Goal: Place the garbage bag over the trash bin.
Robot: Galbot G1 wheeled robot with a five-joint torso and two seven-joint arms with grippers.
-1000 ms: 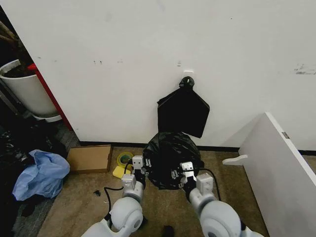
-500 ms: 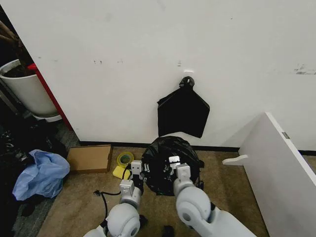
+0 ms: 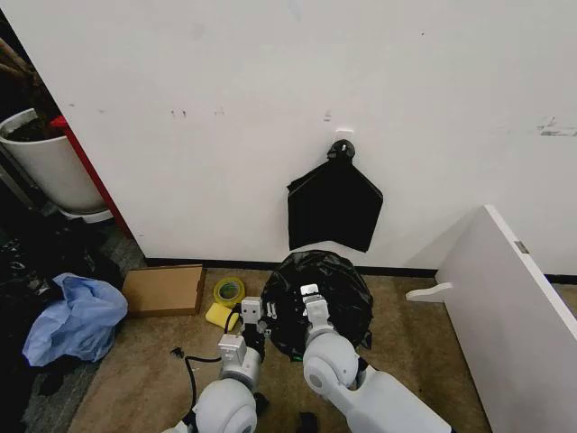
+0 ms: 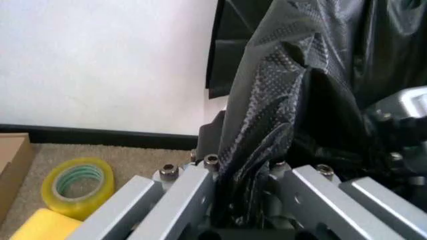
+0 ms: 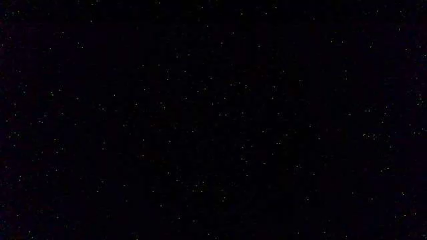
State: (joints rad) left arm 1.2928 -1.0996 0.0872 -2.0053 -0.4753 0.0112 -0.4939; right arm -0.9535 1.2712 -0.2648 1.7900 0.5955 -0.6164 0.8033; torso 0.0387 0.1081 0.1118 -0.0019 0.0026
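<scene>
Brown carpet floor (image 3: pixel 424 343): cardboard box (image 3: pixel 164 289), yellow tape roll (image 3: pixel 228 290), blue plastic heap (image 3: pixel 74 317).

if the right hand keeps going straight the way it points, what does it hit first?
Most likely the bag: the right hand already sits against or inside its black plastic, and its wrist view is dark. Beyond that probably the bin underneath, though depth is unclear.

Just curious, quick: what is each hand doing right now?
Left hand: closed on the garbage bag.
Right hand: against the bag; grip cannot be told.

Garbage bag (image 3: pixel 329 289) hides the trash bin entirely.
</scene>
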